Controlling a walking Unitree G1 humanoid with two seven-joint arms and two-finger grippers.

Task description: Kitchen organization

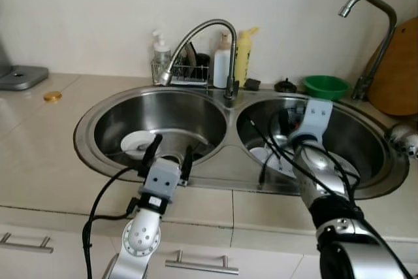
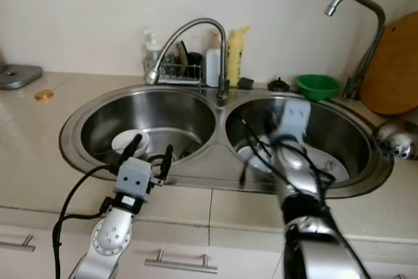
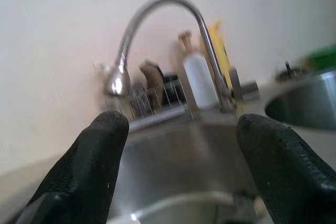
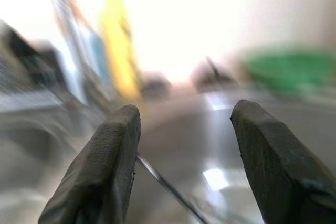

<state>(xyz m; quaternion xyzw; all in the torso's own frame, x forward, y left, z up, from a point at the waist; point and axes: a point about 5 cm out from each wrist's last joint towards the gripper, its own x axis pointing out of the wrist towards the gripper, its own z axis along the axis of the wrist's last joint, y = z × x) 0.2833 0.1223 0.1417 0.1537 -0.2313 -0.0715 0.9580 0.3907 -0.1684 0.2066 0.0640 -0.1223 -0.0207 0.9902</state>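
Left pincer (image 1: 169, 153) sits at the near rim of the left basin (image 1: 117, 119), fingers spread wide and released, nothing between them. Right beyond its tips, down on the basin floor, there's a white dish (image 1: 138, 142) next to the drain, and that looks like the piece it's lining up on.

Over to the right pincer (image 4: 184, 145): the wrist view shows its two fingers parted with nothing in them, so it's released too. The arm reaches out over the right basin (image 1: 366, 138), where more white dishes (image 1: 271, 156) lie on the floor just beside the forearm.

Now the risks, as I read them. A flat white dish lying on smooth steel gives those long fingers very little edge to bite, and a shallow pinch could let it skid toward the drain or drop and chip. On the right, black cables (image 1: 277, 155) loop off the arm just above the dishes, and a quick lift could snag one.

Wider out: the curved tap (image 1: 202, 34) arches over the divider between both arms, so a high swing could knock it. Behind it the wire rack (image 1: 186, 73), soap pump (image 1: 160, 49), white bottle (image 1: 222, 63) and yellow bottle (image 1: 243, 53) stand crowded on the counter (image 1: 39, 148), easy to topple. The green bowl (image 1: 325, 86) and wooden board (image 1: 395, 70) wait on the right.
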